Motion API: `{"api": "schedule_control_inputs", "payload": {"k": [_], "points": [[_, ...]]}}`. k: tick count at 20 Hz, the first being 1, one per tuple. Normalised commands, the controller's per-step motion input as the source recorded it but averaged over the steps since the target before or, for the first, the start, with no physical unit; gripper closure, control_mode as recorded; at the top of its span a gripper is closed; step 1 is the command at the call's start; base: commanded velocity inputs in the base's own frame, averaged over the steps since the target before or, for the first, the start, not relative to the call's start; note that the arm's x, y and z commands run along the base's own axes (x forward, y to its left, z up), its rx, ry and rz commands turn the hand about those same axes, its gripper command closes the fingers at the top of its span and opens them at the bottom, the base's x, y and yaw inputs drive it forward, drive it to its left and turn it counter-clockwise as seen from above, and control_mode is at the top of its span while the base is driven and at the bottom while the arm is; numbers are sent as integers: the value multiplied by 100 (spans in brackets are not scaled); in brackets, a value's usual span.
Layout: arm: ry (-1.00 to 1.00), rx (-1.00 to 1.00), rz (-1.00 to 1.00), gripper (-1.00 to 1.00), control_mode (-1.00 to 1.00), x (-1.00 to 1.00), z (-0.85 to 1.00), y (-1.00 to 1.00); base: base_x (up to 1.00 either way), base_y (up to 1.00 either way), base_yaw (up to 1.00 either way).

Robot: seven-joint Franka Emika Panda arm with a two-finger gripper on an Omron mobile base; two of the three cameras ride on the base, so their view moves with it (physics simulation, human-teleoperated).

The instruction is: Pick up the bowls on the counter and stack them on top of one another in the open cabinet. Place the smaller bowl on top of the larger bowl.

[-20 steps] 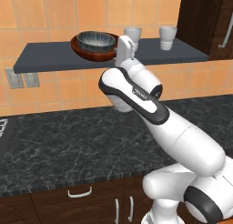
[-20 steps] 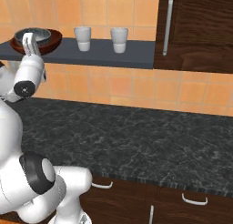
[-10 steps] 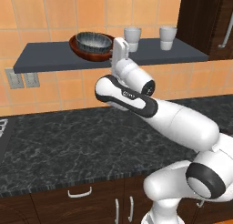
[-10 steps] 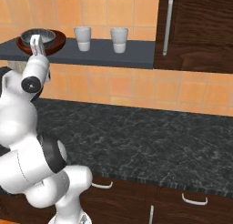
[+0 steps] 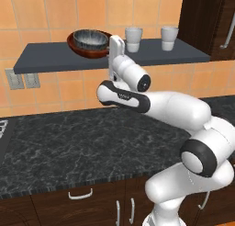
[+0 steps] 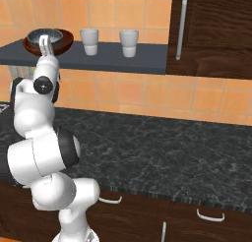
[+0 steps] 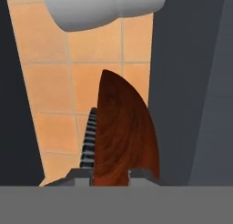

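Note:
The larger bowl [image 5: 85,53], glossy reddish-brown, rests on the slate-blue open cabinet shelf [image 5: 55,57] at its left part. The smaller bowl [image 5: 89,37], ribbed silvery-grey, sits inside it. From the right base view the brown bowl [image 6: 64,43] and the grey bowl [image 6: 54,35] show at the shelf's [image 6: 113,56] left end. My gripper [image 5: 112,43] [image 6: 45,39] is at the stack's near right rim. In the hand view the gripper [image 7: 110,175] has its jaws narrow, with the brown bowl's wall [image 7: 125,132] rising from between them and the grey ribs [image 7: 90,136] beside it.
Two white cups [image 5: 133,39] [image 5: 169,37] stand on the shelf right of the bowls; one cup [image 7: 104,7] is close to the hand. A tall dark brown cupboard [image 5: 206,18] closes the shelf's right end. The black marble counter [image 5: 69,142] lies below.
The arm's elbow has swung out and up while the hand stayed at the bowls' rim. The stacked bowls have slid slightly left along the shelf.

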Motion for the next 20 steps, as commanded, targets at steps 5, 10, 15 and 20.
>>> {"api": "schedule_control_inputs", "payload": {"k": [5, 10, 15, 20], "points": [[-9, 0, 0, -100, -100, -14, 18, 0, 0, 0, 0], [-14, 0, 0, -100, -100, -56, 50, -7, 0, 0, 0], [1, 0, -8, -100, -100, -57, 66, -13, 0, 0, 0], [24, 0, -17, -100, -100, -81, 58, -39, 0, 0, 0]]}}
